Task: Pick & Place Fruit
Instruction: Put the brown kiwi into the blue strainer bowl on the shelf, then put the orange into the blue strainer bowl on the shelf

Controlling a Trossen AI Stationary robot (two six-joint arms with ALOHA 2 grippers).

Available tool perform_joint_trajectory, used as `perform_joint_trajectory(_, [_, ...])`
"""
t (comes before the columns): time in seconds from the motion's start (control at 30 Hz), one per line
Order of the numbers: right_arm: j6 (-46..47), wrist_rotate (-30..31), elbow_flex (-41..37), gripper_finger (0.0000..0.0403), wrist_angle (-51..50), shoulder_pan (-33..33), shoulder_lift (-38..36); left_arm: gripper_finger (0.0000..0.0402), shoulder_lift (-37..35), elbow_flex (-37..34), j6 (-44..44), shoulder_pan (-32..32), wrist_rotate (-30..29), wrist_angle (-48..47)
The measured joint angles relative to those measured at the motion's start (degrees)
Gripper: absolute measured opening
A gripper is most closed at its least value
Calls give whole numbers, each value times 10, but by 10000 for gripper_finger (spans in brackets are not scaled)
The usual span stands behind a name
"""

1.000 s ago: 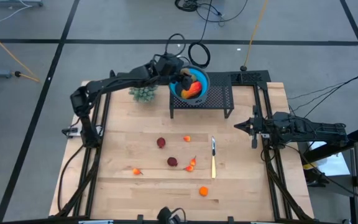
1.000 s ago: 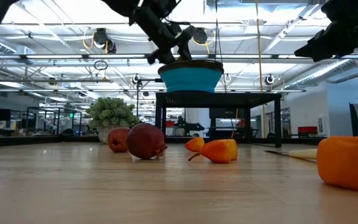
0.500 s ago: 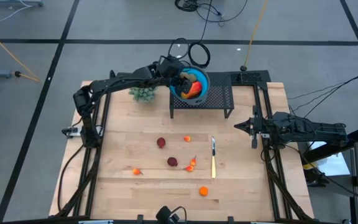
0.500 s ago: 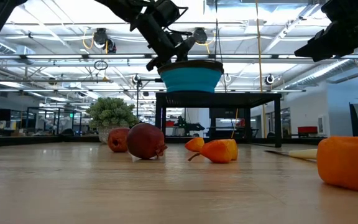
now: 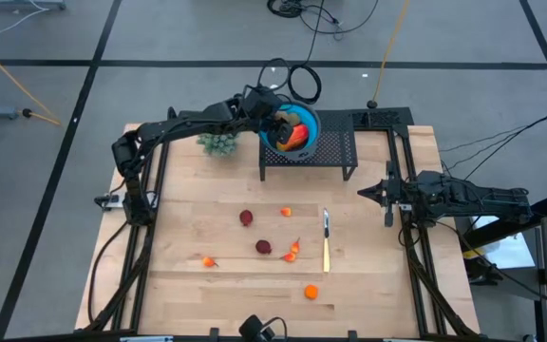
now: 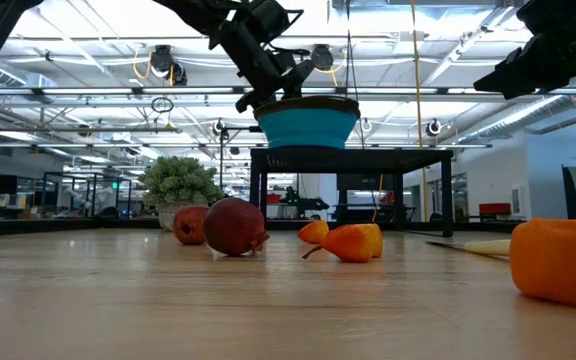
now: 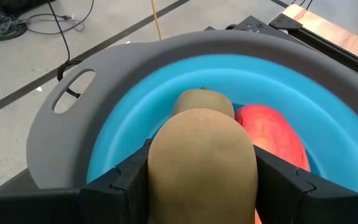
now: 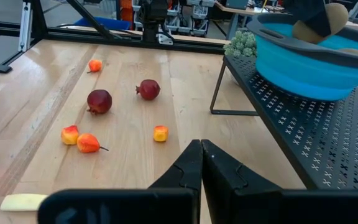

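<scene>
A wooden table (image 5: 368,275) in a bright lab. The left gripper (image 7: 202,180), clamped on a brownish oval fruit (image 7: 202,158), hovers over the blue bowl (image 5: 272,142) on the far black rack (image 5: 335,152), seemingly above an orange-red fruit (image 7: 269,134). The right gripper (image 8: 201,163) waits pressed together at the right edge.

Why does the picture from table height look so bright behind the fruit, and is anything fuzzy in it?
Low view: bright ceiling lights leave the left gripper a dark outline above the blue bowl; the orange fruit at the edge looks soft. Left wrist view: the brownish-green fruit fills the foreground.
</scene>
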Motion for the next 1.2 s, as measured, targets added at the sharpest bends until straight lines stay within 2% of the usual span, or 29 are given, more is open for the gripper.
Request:
perform_joint_trajectory(0.1, [0, 0, 0, 0, 0, 0, 0, 221, 0, 0, 0, 0, 0, 0])
perform_joint_trajectory(0.5, [0, 0, 0, 0, 0, 0, 0, 292, -6, 0, 9, 0, 1, 0])
perform_joint_trajectory(0.73, [0, 0, 0, 0, 0, 0, 0, 300, -69, -1, -23, -12, 15, -9])
perform_joint_trajectory(0.97, [0, -2, 0, 0, 0, 0, 0, 275, -138, 0, -22, -60, 15, -64])
perform_joint_trajectory(1.2, [12, -1, 0, 0, 17, 0, 0, 211, -165, 0, -51, -107, 6, -104])
